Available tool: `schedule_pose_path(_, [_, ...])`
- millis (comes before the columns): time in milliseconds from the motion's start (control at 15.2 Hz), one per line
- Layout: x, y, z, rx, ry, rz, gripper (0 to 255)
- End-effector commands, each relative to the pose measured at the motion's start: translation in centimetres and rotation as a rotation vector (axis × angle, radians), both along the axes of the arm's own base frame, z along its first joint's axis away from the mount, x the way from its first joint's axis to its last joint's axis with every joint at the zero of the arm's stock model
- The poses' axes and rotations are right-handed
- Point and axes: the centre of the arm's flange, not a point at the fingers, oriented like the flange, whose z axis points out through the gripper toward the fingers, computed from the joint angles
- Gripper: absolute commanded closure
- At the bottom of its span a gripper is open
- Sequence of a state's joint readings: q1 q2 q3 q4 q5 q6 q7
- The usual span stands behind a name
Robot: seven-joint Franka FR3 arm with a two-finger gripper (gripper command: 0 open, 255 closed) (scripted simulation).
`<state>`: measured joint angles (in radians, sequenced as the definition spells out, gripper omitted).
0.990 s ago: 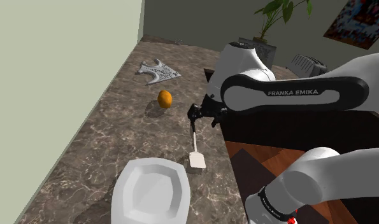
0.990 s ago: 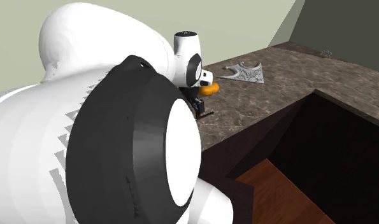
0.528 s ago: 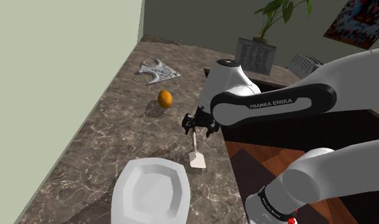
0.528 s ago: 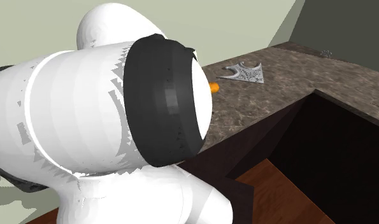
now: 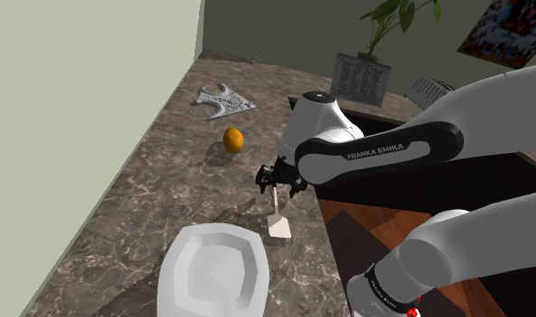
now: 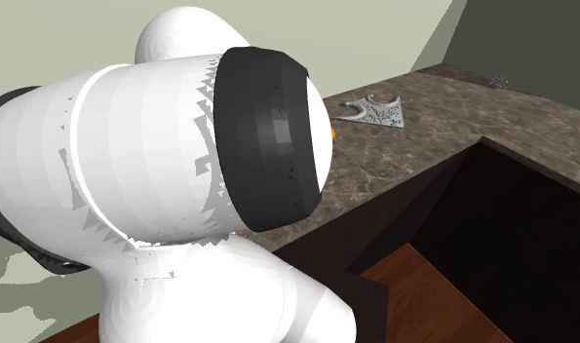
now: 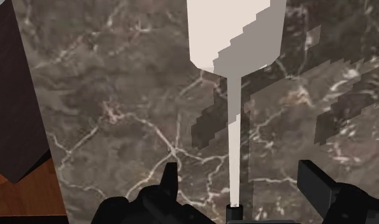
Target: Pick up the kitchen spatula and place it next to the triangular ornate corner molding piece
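The white spatula lies on the dark marble counter, its blade near the counter's front edge and its thin handle pointing toward the counter's far end. My black gripper hovers over the handle's far end. In the wrist view the handle runs between the two fingers, which stand apart and do not touch it, so the gripper is open. The grey triangular ornate molding lies flat near the counter's far corner, well beyond the gripper; it also appears as the molding in the second exterior view.
An orange sits on the counter between the gripper and the molding. A white bowl stands just nearer than the spatula's blade. The counter drops off at the shoulder view's right to a wood floor. My arm blocks much of the second exterior view.
The gripper has shifted slightly toward the shoulder view's left and come down over the handle's end. The arm's upper links have swung. The spatula has hardly moved.
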<state>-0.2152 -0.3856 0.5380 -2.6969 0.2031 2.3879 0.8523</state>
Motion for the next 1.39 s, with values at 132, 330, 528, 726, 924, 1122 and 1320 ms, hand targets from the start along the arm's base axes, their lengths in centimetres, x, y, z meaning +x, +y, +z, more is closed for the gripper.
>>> schedule_pose_path(132, [0.0, 0.0, 0.0, 0.0, 0.0, 0.0, 255])
schedule_pose_path(330, [0.0, 0.0, 0.0, 0.0, 0.0, 0.0, 255])
schedule_pose_path(528, [0.0, 0.0, 0.0, 0.0, 0.0, 0.0, 255])
schedule_pose_path(726, [0.0, 0.0, 0.0, 0.0, 0.0, 0.0, 255])
schedule_pose_path(924, [0.0, 0.0, 1.6, 0.0, 0.0, 0.0, 255])
schedule_pose_path(1122, [0.0, 0.0, 3.2, 0.0, 0.0, 0.0, 255])
schedule_pose_path(1320, [0.0, 0.0, 4.7, 0.0, 0.0, 0.0, 255])
